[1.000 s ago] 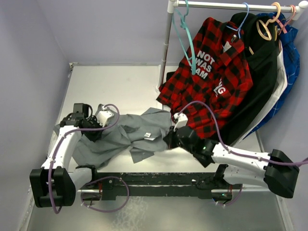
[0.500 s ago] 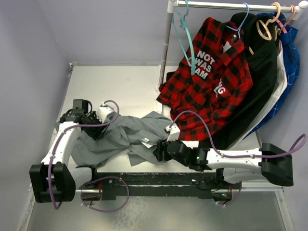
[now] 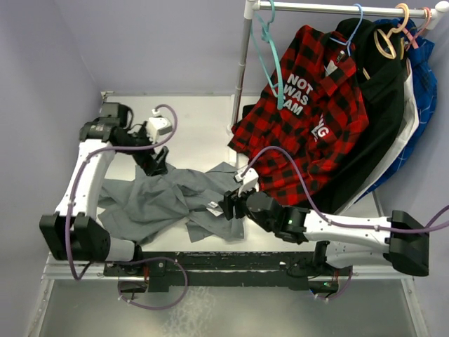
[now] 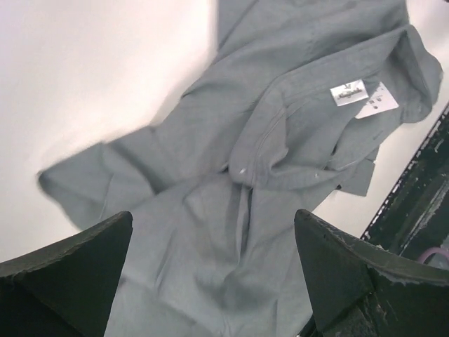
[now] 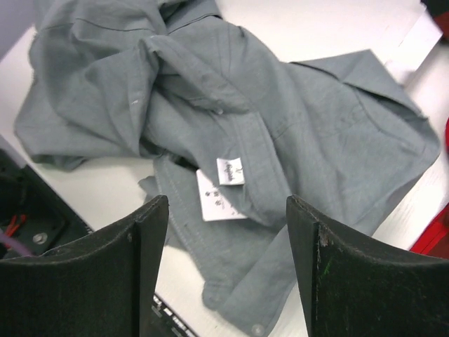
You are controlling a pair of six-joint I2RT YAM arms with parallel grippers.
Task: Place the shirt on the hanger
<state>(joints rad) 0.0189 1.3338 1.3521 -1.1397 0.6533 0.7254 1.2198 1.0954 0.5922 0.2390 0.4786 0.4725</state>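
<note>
— Left gripper [image 3: 158, 163], right gripper [image 3: 231, 205]: how are they held?
— Both are seen spread wide, with nothing gripped. Each is poised above the shirt [image 3: 161, 203], the right one over its labelled collar.
— Where is the shirt laid, and the hanger?
— The shirt is crumpled on the table [image 3: 203, 126]. The hanger [image 3: 267, 31] is hung on the rail [image 3: 337, 8], beside the plaid shirt [image 3: 309, 126].

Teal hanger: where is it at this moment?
Top external view, upper right: the teal hanger hangs bare from the rail, between the white upright pole and the red-and-black plaid shirt.
</note>
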